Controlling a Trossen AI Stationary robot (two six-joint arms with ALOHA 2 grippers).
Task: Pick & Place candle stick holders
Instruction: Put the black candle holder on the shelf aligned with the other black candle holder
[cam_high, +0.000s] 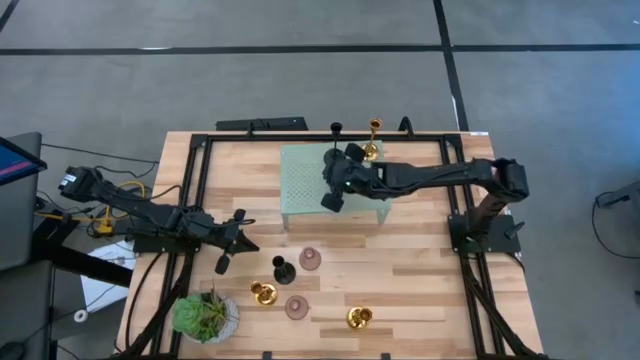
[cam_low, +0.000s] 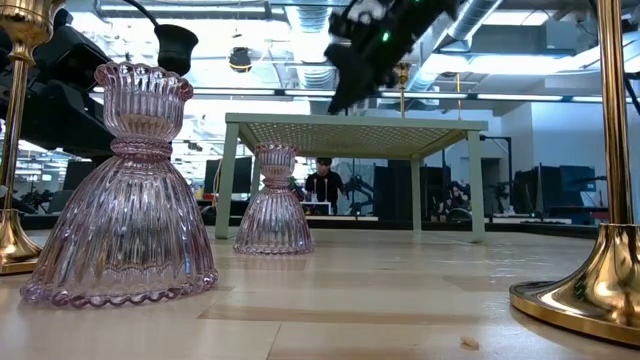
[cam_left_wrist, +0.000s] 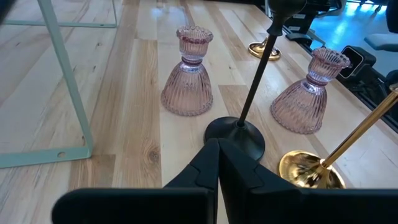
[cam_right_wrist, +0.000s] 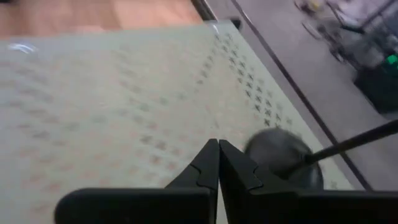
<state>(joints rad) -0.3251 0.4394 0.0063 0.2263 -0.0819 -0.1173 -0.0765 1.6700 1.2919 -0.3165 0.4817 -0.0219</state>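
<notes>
Table (cam_high: 420, 270): light wood, dark frame around edges.

Platform (cam_high: 305, 175): pale green, perforated, on legs, toward the far side of the table near centre. Two holders stand on it: black holder #1 (cam_high: 337, 128) at the far edge and gold holder #1 (cam_high: 373, 126) just beside it at the far right corner. In the right wrist view the black one's round base (cam_right_wrist: 283, 155) sits on the perforated top, stem slanting off frame.

R gripper (cam_high: 331, 201): over the platform, arm reaching in from the right side. Fingers (cam_right_wrist: 239, 168) pressed together, clenched on nothing; tip points at the platform top, just short of the black base. Low view shows it (cam_low: 345, 95) hanging above the platform, apart from the surface.

L gripper (cam_high: 223, 262): low over the table on the left, near side of the platform. Fingers (cam_left_wrist: 208, 168) clenched tight, nothing between them. Tip aims at black holder #2 (cam_left_wrist: 239, 134), well short of and above its base; not touching.

Remaining holders on bare table, near half:
- black holder #2, upright, near pink #1 (high view)
- pink holder #1 (cam_high: 310, 259), upright, just right of black #2
- pink holder #2 (cam_high: 296, 307), nearer the front edge
- gold holder #2 (cam_high: 262, 293), left of pink #2, close to the plant
- gold holder #3 (cam_high: 360, 318), well apart to the right, near the front edge

Potted plant (cam_high: 205, 316): green, leafy, front left corner.

Low view: a person (cam_low: 322, 185) seated in the room behind, seen under the platform.
</notes>
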